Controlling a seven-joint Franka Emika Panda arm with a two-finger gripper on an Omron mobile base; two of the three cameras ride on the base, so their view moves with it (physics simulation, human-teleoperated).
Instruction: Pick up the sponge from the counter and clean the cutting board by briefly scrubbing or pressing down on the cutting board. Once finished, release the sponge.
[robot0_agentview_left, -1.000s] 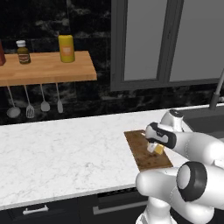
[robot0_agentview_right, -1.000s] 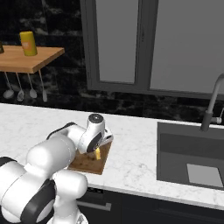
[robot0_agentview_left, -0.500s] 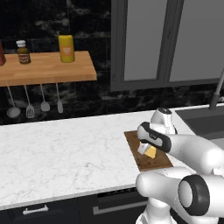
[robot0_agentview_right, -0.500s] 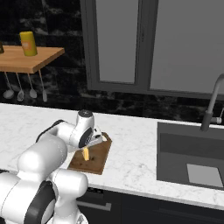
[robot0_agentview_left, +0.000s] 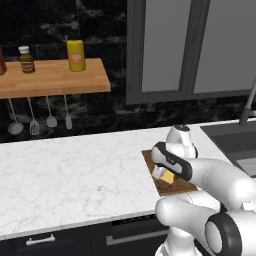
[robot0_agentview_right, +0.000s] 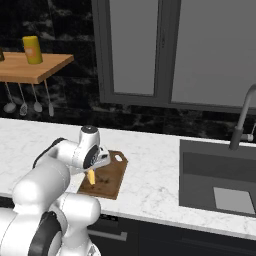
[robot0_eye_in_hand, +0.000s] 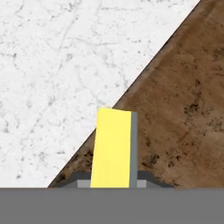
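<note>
With my end effector (robot0_eye_in_hand: 114, 183) pinching the sponge (robot0_eye_in_hand: 113, 148) edge-on, seemingly low over the cutting board (robot0_eye_in_hand: 183, 118) near its edge, I'd press straight down and scrub inward.

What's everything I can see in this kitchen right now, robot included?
sponge: one, yellow with a grey layer, held over the board's edge.
cutting board: one, dark brown, on the counter left of the sink.
counter: one, white marble.
wall shelf: one, orange-brown wood, upper left.
yellow container: one, on the shelf.
brown bottle: one, on the shelf.
utensils: four, grey, hanging under the shelf.
sink: one, dark, right.
faucet: one, grey, behind the sink.
gripper: one, shut on the sponge.
</note>
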